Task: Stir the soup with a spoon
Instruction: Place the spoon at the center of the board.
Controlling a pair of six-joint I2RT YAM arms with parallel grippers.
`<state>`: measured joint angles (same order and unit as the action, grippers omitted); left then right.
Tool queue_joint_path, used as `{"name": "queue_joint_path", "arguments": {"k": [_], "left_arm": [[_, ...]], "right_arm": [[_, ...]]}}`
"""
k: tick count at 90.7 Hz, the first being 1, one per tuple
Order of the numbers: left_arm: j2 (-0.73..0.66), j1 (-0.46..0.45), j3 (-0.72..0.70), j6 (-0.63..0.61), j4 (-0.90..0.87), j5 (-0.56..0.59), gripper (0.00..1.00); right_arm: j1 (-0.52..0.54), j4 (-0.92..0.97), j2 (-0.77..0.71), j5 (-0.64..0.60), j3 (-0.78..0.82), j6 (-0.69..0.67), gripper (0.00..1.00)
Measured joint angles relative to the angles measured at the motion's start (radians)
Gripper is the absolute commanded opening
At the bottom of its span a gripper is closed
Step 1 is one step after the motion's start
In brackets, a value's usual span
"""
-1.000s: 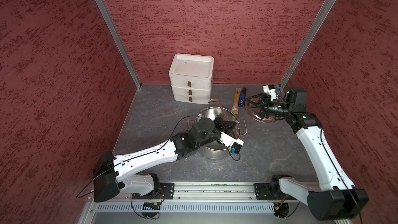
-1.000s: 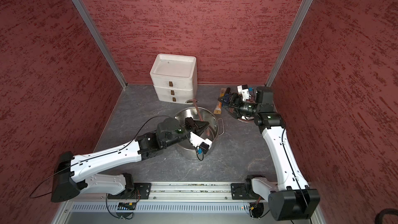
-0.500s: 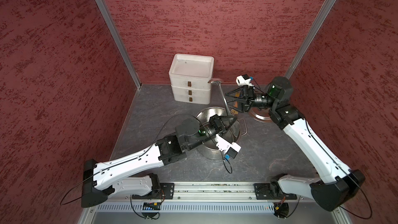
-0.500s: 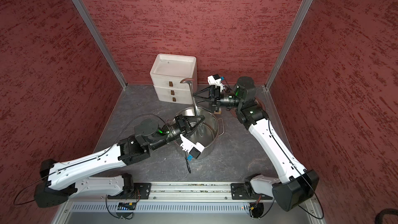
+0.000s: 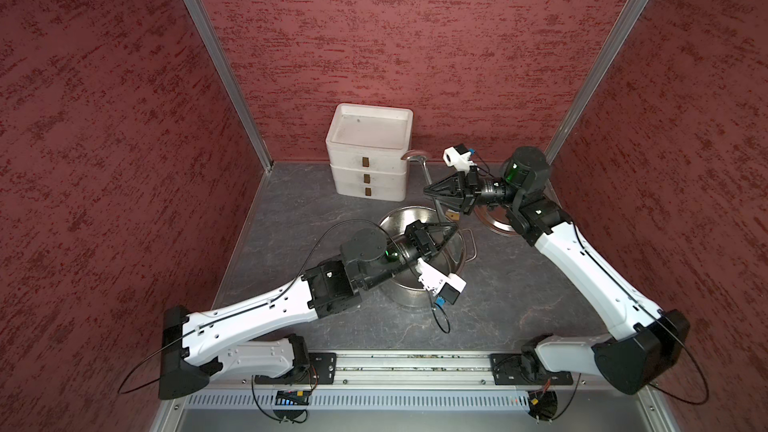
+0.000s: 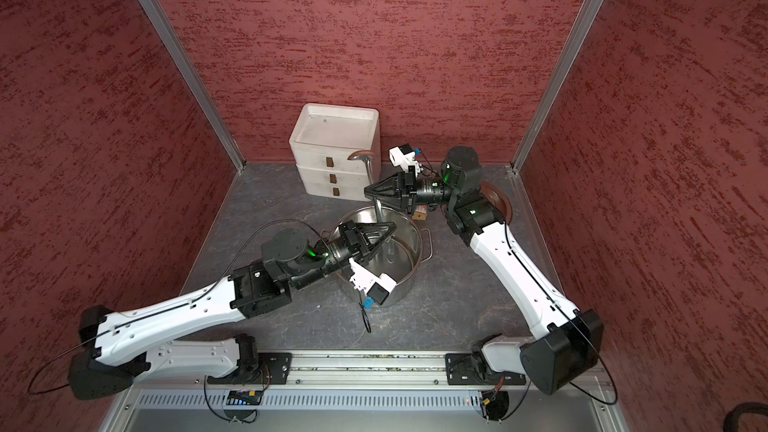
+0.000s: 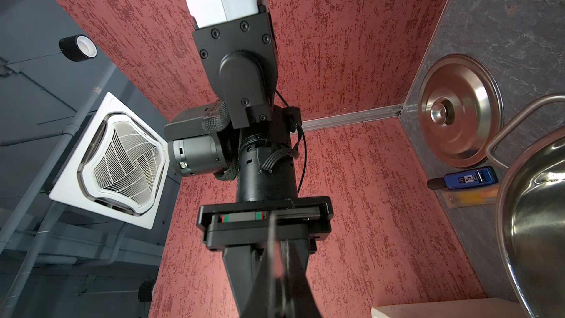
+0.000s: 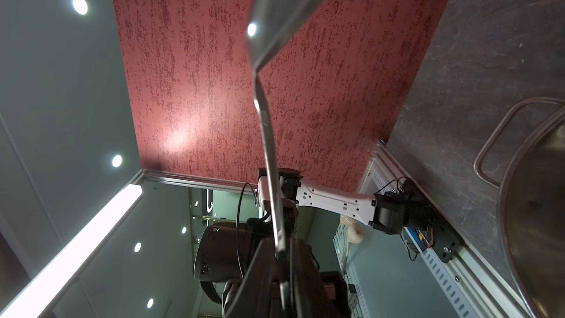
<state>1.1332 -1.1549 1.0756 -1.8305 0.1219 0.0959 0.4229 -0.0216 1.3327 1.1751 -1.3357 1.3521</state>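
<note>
The spoon (image 5: 410,155) (image 6: 362,155) stands nearly upright over the far rim of the steel pot (image 5: 392,220) (image 6: 405,280), bowl end up beside the white drawers. My left gripper (image 5: 455,226) (image 6: 392,226) is shut on the low end of its handle, above the pot's mouth. My right gripper (image 5: 426,192) (image 6: 366,192) comes in from the right and is shut on the handle higher up. The right wrist view shows the handle (image 8: 267,136) rising out of the closed right gripper (image 8: 282,267). The handle (image 7: 272,240) is blurred in the left wrist view. No soup shows in the pot.
A round steel lid (image 5: 494,222) (image 7: 458,111) lies at the back right, under the right arm. A blue lighter (image 7: 470,178) and an orange stick (image 7: 470,197) lie between lid and pot. White stacked drawers (image 5: 370,151) (image 6: 336,147) stand against the back wall. The pot's loop handle (image 5: 471,245) juts right.
The right arm swung from the lid over to the spoon and its jaws closed on the handle. The left gripper lifted the spoon upright above the pot and has kept hold.
</note>
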Motion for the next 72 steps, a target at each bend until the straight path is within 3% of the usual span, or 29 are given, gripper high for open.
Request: {"name": "queue_joint_path", "arguments": {"k": [7,26,40,54,72], "left_arm": [[0.000,0.000,0.000,0.028,0.005,0.005,0.04],[-0.004,0.008,-0.005,0.109,0.038,0.016,0.70],[-0.037,0.045,-0.052,0.267,0.118,0.031,0.98],[-0.067,0.153,-0.090,0.526,0.180,0.058,1.00],[-0.046,0.439,0.001,1.083,0.053,0.126,1.00]], "right_arm": [[0.000,0.039,0.007,0.000,-0.015,-0.058,0.00],[-0.023,0.196,0.008,-0.027,-0.089,-0.182,0.00],[-0.140,0.315,0.005,-0.067,-0.152,-0.309,0.00],[-0.360,0.399,-0.060,-0.126,-0.097,-0.459,0.00],[-0.552,0.451,-0.217,-0.215,0.188,-0.634,0.00]]}}
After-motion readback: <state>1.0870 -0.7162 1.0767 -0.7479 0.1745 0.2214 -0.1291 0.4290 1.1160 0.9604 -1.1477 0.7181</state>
